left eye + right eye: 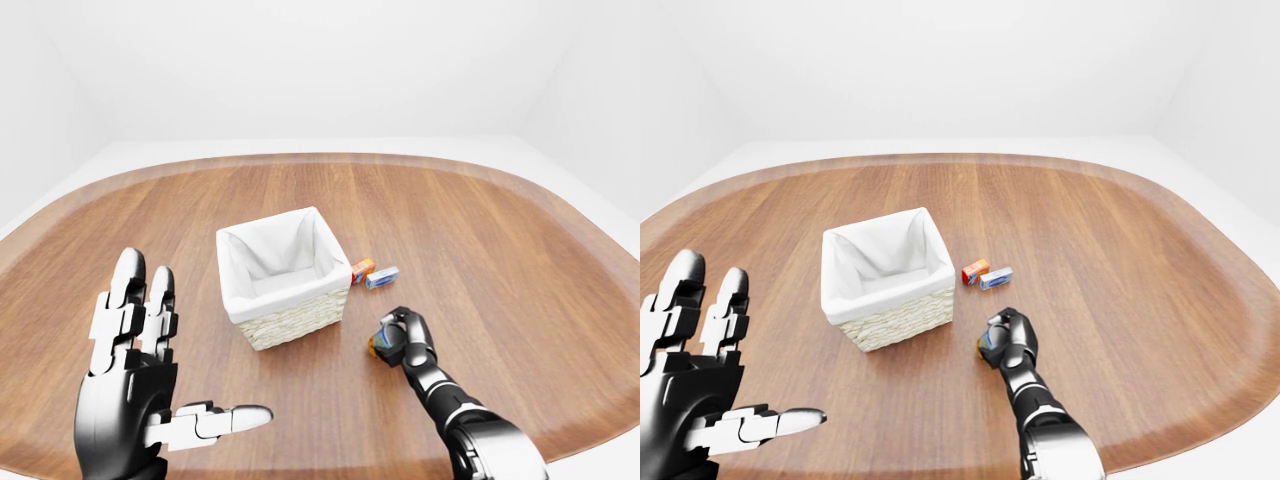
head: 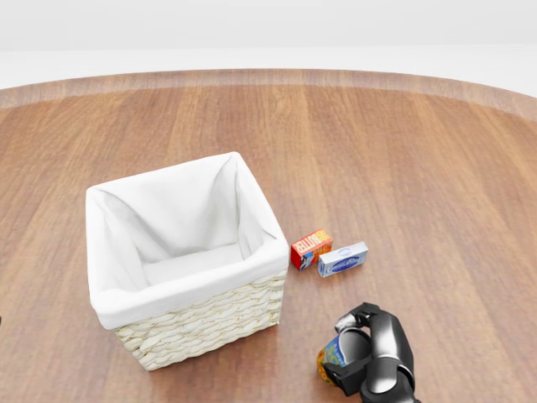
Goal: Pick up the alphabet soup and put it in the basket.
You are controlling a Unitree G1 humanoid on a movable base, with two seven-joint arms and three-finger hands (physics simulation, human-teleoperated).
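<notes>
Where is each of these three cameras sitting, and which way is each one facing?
Head view: on the robot's head, angled down at the table; it shows the basket, two small boxes, and the right hand closed round the alphabet soup.
Left-eye view: on the head, looking wider across the whole oval table; the open left hand and the right arm show.
Right-eye view: beside it, nearly the same picture, with everything shifted left.
All three share the basket, the boxes and the right hand on the can.
</notes>
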